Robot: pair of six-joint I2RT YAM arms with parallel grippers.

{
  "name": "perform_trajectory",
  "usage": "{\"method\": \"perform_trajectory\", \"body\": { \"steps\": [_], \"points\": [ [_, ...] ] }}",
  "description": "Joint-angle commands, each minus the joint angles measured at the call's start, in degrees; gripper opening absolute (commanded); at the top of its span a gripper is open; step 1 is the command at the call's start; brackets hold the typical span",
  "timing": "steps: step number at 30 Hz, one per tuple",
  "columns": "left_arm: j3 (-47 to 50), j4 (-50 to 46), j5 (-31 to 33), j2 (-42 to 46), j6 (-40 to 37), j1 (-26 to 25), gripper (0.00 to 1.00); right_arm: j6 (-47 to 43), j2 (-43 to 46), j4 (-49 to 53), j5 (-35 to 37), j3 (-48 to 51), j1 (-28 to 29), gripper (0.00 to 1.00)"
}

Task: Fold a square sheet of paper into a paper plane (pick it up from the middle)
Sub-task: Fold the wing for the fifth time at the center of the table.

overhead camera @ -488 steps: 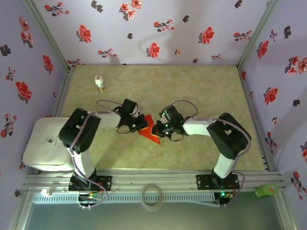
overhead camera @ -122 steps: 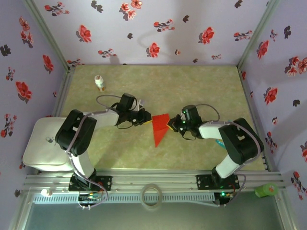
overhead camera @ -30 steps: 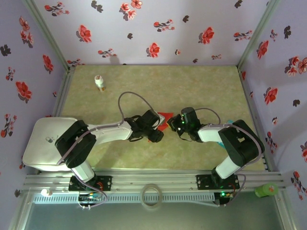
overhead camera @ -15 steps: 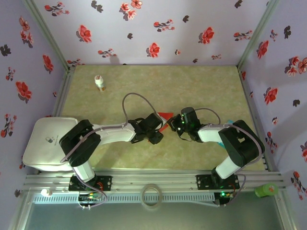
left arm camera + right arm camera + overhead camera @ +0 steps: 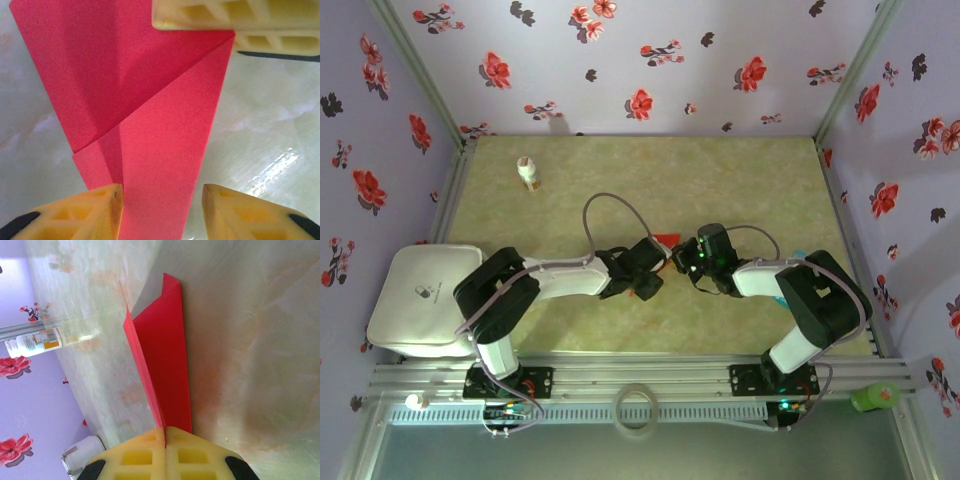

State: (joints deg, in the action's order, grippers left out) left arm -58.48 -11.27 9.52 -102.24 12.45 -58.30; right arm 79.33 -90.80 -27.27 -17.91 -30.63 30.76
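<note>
Red paper [image 5: 150, 125] sits mid-worktop [image 5: 720, 180], pinned between the two hands and already creased into a narrow tapered shape, not a flat square.

Right hand [image 5: 165, 432] is clamped tight on the right end. From its own camera the paper runs straight away from the fingers, one layer standing up on edge along the crease.

Left hand [image 5: 161, 192] is on the opposite, left end, jaws apart and gripping nothing. The narrow end of the paper passes between its two fingers, the left one just overlapping the paper's edge and the right one on bare worktop beside it.

Key relation: the long axis runs diagonally across the worktop, from back right to front left, with the left hand over the strip and the right hand at its right corner. The right hand's fingers [image 5: 235, 22] show at the far end of the left wrist view, on the wide corner.

My read: left hand is the free one, so the next crease or pinch is its job. It's slightly off-centre across the strip.

Bottle [image 5: 528, 172] sits far-left, well clear.
</note>
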Motion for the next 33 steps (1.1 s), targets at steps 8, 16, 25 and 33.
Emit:
{"method": "perform_trajectory", "body": {
  "steps": [8,16,25,33],
  "points": [
    [-1.90,-1.83,5.55,-1.56,-2.52,-1.77,0.43,1.17,0.99,-2.05,0.64,-0.03,0.44,0.03],
    [-2.36,-2.11,8.04,-1.66,-3.57,-2.69,0.34,1.22,1.15,-2.01,0.61,-0.04,0.44,0.04],
    [-2.17,-2.44,9.41,-1.83,-4.14,-3.04,0.28,1.17,1.40,-2.00,0.76,0.13,0.44,0.05],
    [-1.90,-2.50,10.77,-1.74,-4.63,-3.13,0.28,1.08,1.51,-1.87,0.48,-0.04,0.44,0.03]
  ]
}}
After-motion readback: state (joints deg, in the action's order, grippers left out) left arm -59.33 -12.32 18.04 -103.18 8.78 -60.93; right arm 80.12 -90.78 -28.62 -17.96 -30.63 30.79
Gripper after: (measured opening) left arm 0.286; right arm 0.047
